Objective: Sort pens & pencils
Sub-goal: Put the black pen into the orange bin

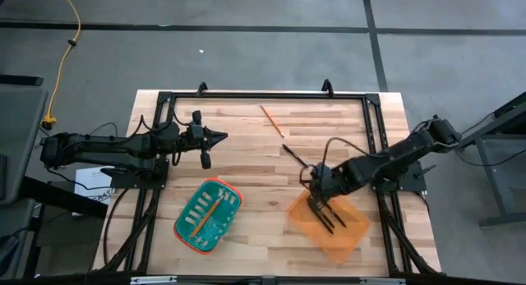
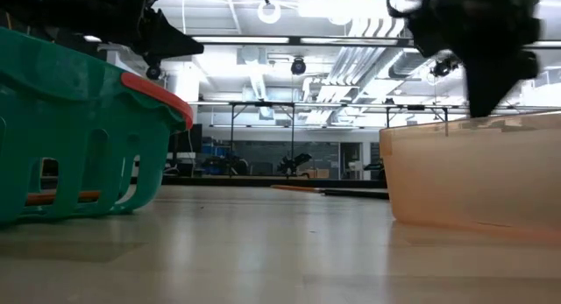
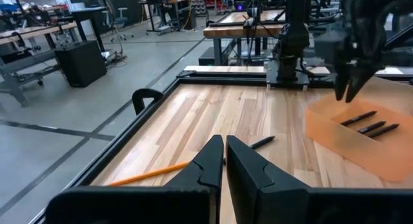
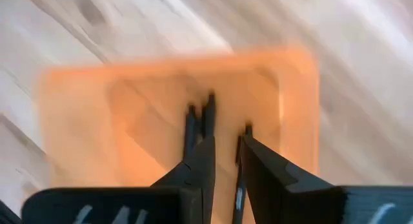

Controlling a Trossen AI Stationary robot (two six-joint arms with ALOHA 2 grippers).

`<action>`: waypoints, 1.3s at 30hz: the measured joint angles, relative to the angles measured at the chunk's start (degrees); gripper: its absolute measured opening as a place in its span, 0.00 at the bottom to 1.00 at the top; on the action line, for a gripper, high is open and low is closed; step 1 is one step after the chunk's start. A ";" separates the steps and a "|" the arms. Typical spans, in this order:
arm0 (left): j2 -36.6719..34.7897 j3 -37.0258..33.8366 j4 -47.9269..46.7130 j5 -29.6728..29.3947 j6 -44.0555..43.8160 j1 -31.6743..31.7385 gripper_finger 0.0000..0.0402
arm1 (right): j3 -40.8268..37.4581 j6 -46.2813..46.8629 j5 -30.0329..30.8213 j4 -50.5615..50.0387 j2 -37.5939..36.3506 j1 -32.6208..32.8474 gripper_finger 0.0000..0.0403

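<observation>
We count four black pens (image 3: 368,124), three in the tray (image 1: 349,236) | two orange pencils (image 1: 270,118) | left gripper (image 3: 224,161) narrow | right gripper (image 4: 226,153) narrow, empty

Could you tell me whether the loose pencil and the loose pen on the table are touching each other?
Apart. The high view shows the loose pencil near the table's far edge and the loose pen lying closer, with bare wood between them.

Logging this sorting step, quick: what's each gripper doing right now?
Left gripper: shut, holding nothing, above the table.
Right gripper: open, empty, over the orange bin.
</observation>
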 joint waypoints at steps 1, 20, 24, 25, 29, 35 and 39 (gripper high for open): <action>0.00 0.00 0.02 0.00 0.00 0.00 0.03 | 1.04 -1.79 0.36 -0.44 0.00 -1.18 0.17; 0.00 0.00 -0.01 0.00 0.52 -0.02 0.02 | 3.85 -31.83 -2.89 5.36 4.48 -24.92 0.24; 0.00 0.00 -0.04 0.00 0.54 -0.02 0.03 | 3.84 -36.74 -3.82 7.57 9.49 -29.01 0.30; 0.00 0.00 -0.03 0.00 0.54 -0.01 0.03 | 3.83 -37.78 -4.26 8.09 10.74 -29.86 0.31; 0.00 0.00 -0.05 0.00 0.61 -0.02 0.02 | 3.83 -40.94 -6.37 10.12 15.25 -32.65 0.34; 0.00 0.00 -0.05 0.00 0.65 -0.02 0.02 | 3.79 -44.64 -8.18 12.04 19.41 -35.05 0.35; 0.00 0.00 -0.07 0.00 0.96 0.00 0.02 | 3.79 -46.39 -8.19 12.88 20.82 -35.48 0.35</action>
